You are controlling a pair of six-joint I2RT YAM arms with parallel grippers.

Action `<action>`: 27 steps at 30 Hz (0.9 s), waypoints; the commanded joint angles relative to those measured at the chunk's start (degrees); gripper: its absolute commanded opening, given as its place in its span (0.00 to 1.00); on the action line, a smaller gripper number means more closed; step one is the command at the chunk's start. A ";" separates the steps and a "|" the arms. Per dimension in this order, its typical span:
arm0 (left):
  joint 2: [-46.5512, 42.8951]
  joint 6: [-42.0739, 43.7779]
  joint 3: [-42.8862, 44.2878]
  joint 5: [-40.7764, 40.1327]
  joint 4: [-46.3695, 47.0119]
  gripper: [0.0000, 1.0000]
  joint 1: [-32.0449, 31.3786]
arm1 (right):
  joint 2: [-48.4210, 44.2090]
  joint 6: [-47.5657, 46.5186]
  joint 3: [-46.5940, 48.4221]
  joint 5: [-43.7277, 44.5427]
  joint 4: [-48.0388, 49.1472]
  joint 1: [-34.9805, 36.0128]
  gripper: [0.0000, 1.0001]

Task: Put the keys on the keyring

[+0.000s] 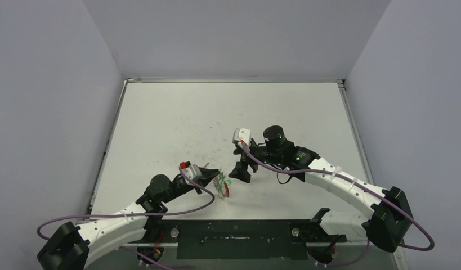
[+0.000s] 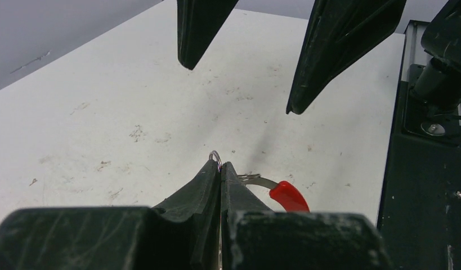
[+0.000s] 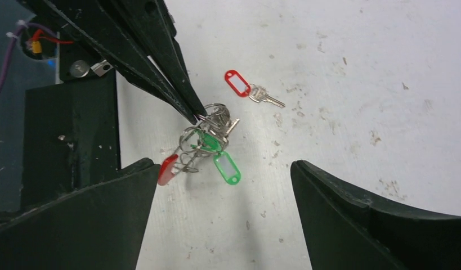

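Seen from above, the left gripper covers much of the work. The keyring (image 1: 224,188) shows only as a red and green speck near the front edge of the table (image 1: 177,124), and the red-tagged key (image 3: 247,89) cannot be made out there. The left wrist view shows just one silvery loop and a piece of red arc. The rest is hidden behind the left gripper (image 2: 220,166), whose fingers press together on that loop.

Only the right wrist view shows the whole keyring: a tangle of silvery loops with a red arc at one side. Two green-tagged keys (image 3: 227,167) are bunched against it, and whether they are threaded on is unclear. The red-tagged key lies apart on the table. The right gripper's fingers stand wide apart above, holding nothing.
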 commanded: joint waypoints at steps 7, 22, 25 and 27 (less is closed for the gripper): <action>10.78 3.30 6.63 1.32 5.36 0.00 -0.11 | -7.02 9.79 -7.05 15.84 12.54 -3.01 1.00; 16.92 3.06 9.45 3.18 8.32 0.00 -0.09 | -6.30 12.91 -12.62 1.34 20.60 -11.16 1.00; 20.55 3.33 11.55 2.57 8.21 0.00 -0.10 | -6.90 16.84 -13.87 3.98 23.02 -12.93 1.00; 23.37 3.25 13.62 2.27 7.82 0.00 -0.10 | -8.14 20.52 -15.98 7.75 25.72 -14.27 1.00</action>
